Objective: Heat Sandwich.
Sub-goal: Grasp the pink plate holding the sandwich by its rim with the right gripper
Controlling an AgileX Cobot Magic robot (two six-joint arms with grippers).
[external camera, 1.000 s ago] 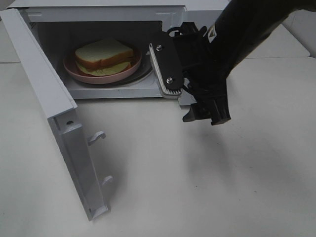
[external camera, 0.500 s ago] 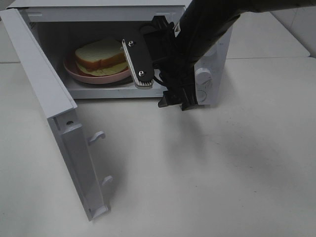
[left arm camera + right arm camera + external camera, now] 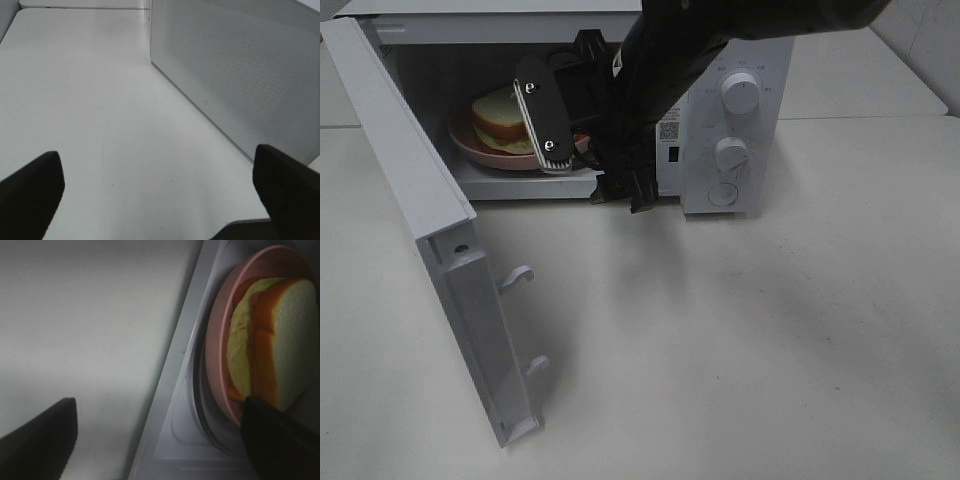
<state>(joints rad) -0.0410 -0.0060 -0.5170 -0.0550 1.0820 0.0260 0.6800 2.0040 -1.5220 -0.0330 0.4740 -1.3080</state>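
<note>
The sandwich [image 3: 495, 112], white bread with tan crust and pale yellow filling, lies on a pink plate [image 3: 480, 150] inside the open microwave [image 3: 520, 30]. My right gripper [image 3: 585, 155] hangs open at the cavity's mouth and hides the sandwich's right half. In the right wrist view the sandwich [image 3: 280, 335] and the plate [image 3: 216, 345] lie just ahead of my right gripper [image 3: 160, 440], with nothing between its fingers. In the left wrist view my left gripper [image 3: 160, 195] is wide open over bare table beside the microwave's perforated side [image 3: 240, 75]. The high view does not show it.
The microwave door [image 3: 410, 180] stands swung out to the left, its latch hooks [image 3: 517, 278] pointing into the free table in front. The control panel with two knobs [image 3: 740, 92] is to the right of the cavity. White table [image 3: 770, 330] surrounds the microwave.
My right gripper has swept left across the microwave's front, from before the control panel to the cavity mouth. It now covers part of the sandwich and the knobs are uncovered.
</note>
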